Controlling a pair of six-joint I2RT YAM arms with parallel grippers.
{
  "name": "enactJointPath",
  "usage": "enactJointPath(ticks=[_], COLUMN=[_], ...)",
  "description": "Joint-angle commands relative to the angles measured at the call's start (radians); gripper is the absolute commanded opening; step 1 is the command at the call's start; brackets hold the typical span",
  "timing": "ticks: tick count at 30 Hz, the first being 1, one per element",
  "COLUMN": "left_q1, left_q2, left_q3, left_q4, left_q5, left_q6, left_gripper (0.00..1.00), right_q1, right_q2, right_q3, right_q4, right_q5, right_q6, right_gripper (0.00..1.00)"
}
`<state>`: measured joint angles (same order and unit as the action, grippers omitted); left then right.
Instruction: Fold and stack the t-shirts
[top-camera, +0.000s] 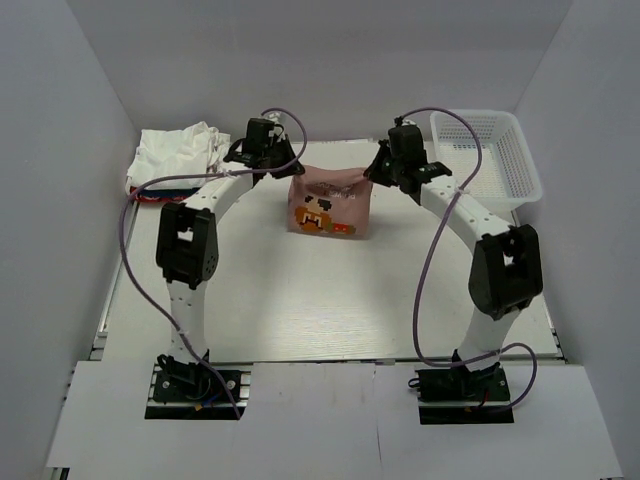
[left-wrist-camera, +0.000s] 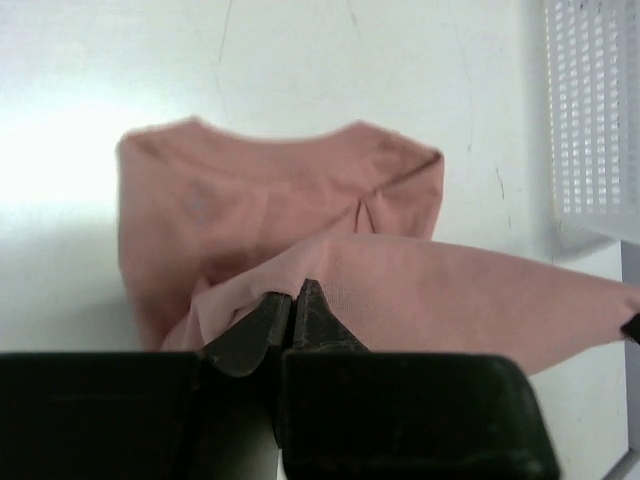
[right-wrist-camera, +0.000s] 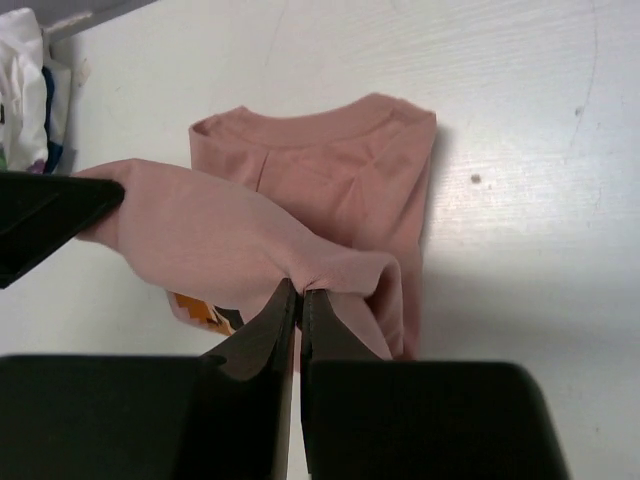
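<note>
The dusty-pink t-shirt (top-camera: 326, 205) with a cartoon print hangs partly folded at the middle back of the table, its upper edge stretched between both grippers. My left gripper (top-camera: 285, 172) is shut on the shirt's left corner; in the left wrist view (left-wrist-camera: 293, 292) the pink cloth (left-wrist-camera: 280, 200) is pinched between the jaws. My right gripper (top-camera: 372, 172) is shut on the right corner; in the right wrist view (right-wrist-camera: 299, 287) the cloth (right-wrist-camera: 330, 170) bunches at the tips. A pile of white shirts (top-camera: 180, 153) with a red one beneath lies at back left.
A white plastic lattice basket (top-camera: 487, 155) stands at the back right; it also shows in the left wrist view (left-wrist-camera: 590, 110). White walls enclose the table on three sides.
</note>
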<state>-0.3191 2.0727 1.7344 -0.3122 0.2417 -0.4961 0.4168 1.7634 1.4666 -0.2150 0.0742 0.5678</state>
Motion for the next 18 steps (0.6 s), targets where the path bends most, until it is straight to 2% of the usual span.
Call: enactJointPath(ticks=[1, 5, 7, 8, 9, 10, 11, 15, 18], left_q1=[0.018, 0.038, 0.051, 0.06, 0.06, 0.07, 0.071, 0.081, 0.069], left_q2=[0.116, 0.248, 0.283, 0.312, 0.322, 0.322, 0.322, 0.276, 0.182], left_q3=[0.158, 0.307, 0.336, 0.364, 0.375, 0.375, 0.385, 0.341, 0.228], left_q4=[0.007, -0.002, 0.01, 0.019, 0.019, 0.041, 0.057, 0.12, 0.153], left_q5=[0.088, 0.067, 0.039, 0.028, 0.028, 0.028, 0.044, 0.079, 0.079], left_q6=[0.016, -0.01, -0.035, -0.044, -0.053, -0.053, -0.053, -0.029, 0.023], left_gripper=[0.0, 0.0, 0.0, 0.06, 0.47, 0.88, 1.0, 1.0, 1.0], right_q1=[-0.035, -0.072, -0.093, -0.102, -0.107, -0.116, -0.122, -0.136, -0.13], right_q2=[0.089, 0.262, 0.346, 0.402, 0.428, 0.455, 0.508, 0.509, 0.408], right_q3=[0.142, 0.243, 0.31, 0.354, 0.413, 0.438, 0.49, 0.469, 0.364], right_q4=[0.017, 0.057, 0.077, 0.081, 0.066, 0.065, 0.06, 0.163, 0.233], right_q5=[-0.019, -0.051, -0.097, -0.135, -0.146, -0.163, -0.206, -0.25, -0.281], right_q6=[-0.017, -0.019, -0.038, -0.039, -0.033, -0.036, -0.032, -0.039, -0.094], right_gripper=[0.0, 0.0, 0.06, 0.12, 0.47, 0.68, 0.9, 0.9, 0.9])
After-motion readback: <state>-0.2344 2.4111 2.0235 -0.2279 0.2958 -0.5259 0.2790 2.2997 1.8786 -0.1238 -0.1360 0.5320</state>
